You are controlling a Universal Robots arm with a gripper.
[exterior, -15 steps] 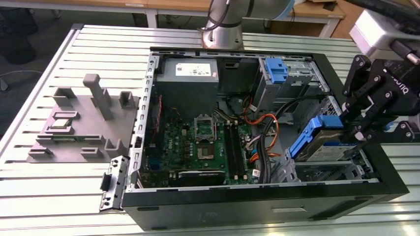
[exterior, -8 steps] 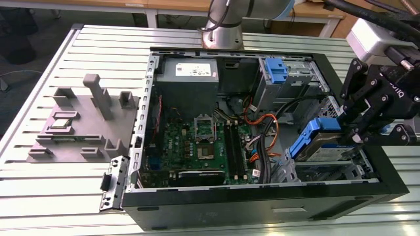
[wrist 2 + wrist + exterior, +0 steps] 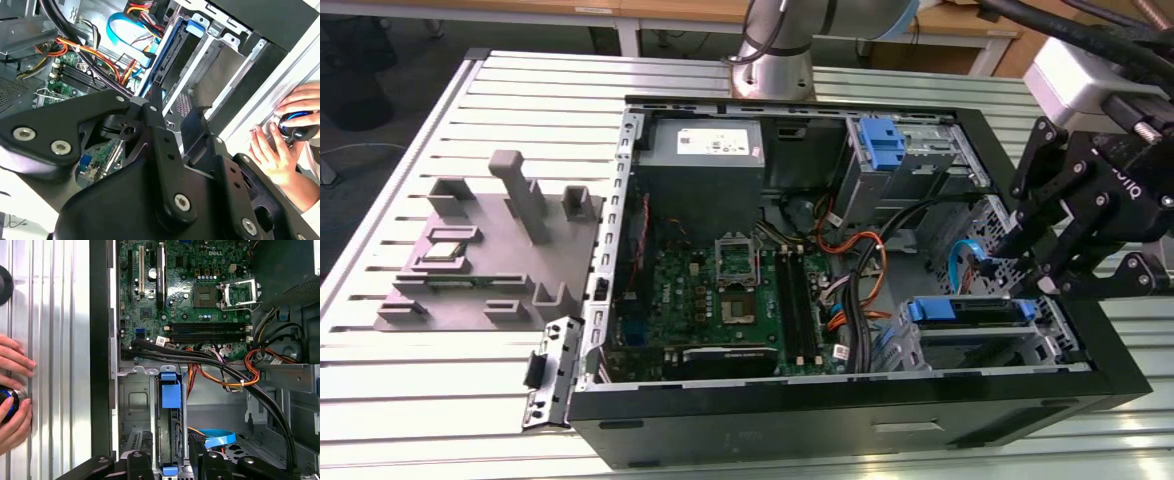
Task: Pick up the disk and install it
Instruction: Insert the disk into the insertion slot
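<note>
Blue plastic marks what we are after: the disk [image 3: 169,390], a flat silver-grey drive in a blue carrier frame, stands on edge inside the grey metal drive cage [image 3: 131,405] of the open black computer case [image 3: 854,425]. In the exterior view that cage sits in the corner of the case towards the exterior view's right. The blue handle end of the disk faces up out of the slot.

Our black gripper [image 3: 170,457] hovers just above that slot. Its jaws are apart, one to each side of the disk's line, and clamped on nothing. We see no contact between them and the carrier.

Judging from how things lie, we take the picking up and the slotting in as done, since the disk is in its bay and not on the ribbed aluminium bench [image 3: 520,90]. Whether the carrier is latched fully home we cannot tell, nor whether a cable reaches the drive; the orange and black leads run past near it. A person's hand [image 3: 15,425] rests on the bench beside the case.
</note>
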